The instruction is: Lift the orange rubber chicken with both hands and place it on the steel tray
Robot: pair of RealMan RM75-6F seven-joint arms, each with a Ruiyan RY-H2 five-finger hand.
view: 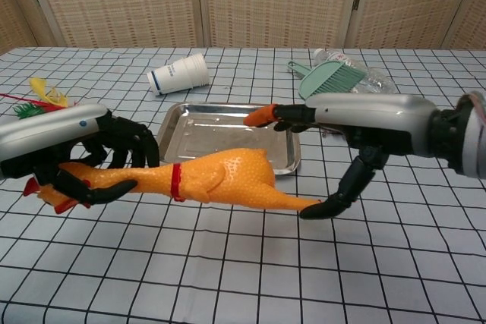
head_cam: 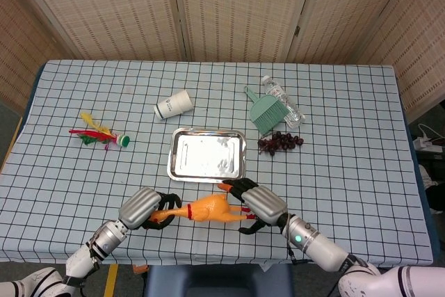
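Flanking the rubber chicken (view: 220, 180): left hand (view: 106, 158) wrapped, right hand (view: 334, 149) spread.

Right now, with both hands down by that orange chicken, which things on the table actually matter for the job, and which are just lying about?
For the job: rubber chicken, steel tray, left hand, right hand.

Just lying about: paper cup, green brush, plastic bottle, grapes, feather toy.
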